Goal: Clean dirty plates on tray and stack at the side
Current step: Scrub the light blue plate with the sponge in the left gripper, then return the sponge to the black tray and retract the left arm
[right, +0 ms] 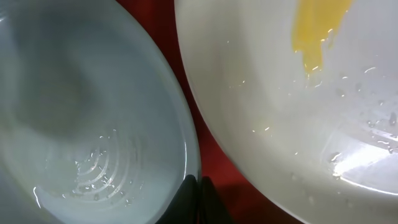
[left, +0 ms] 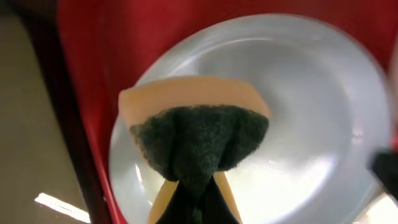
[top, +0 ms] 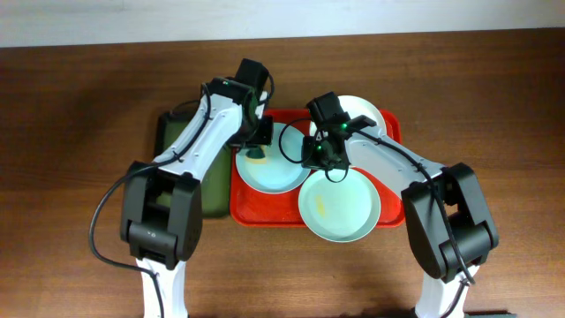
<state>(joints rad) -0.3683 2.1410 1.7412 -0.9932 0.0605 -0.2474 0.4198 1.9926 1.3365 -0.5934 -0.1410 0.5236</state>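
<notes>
The red tray (top: 243, 210) holds three plates. The light blue plate (top: 281, 172) lies centre-left, the pale mint green plate (top: 349, 212) at the front right with a yellow smear (top: 322, 208), and the white plate (top: 362, 110) at the back right. My left gripper (top: 256, 146) is shut on a sponge (left: 199, 137) with a dark green pad, held over the blue plate (left: 311, 112). My right gripper (top: 322, 157) is shut. Its tips (right: 199, 196) are at the blue plate's rim (right: 81, 112), beside the mint plate (right: 280, 112) and its smear (right: 317, 31).
A narrower dark green tray (top: 177, 132) lies left of the red tray, partly under my left arm. Brown wooden table (top: 71, 132) surrounds both trays. The mint plate overhangs the red tray's front rim.
</notes>
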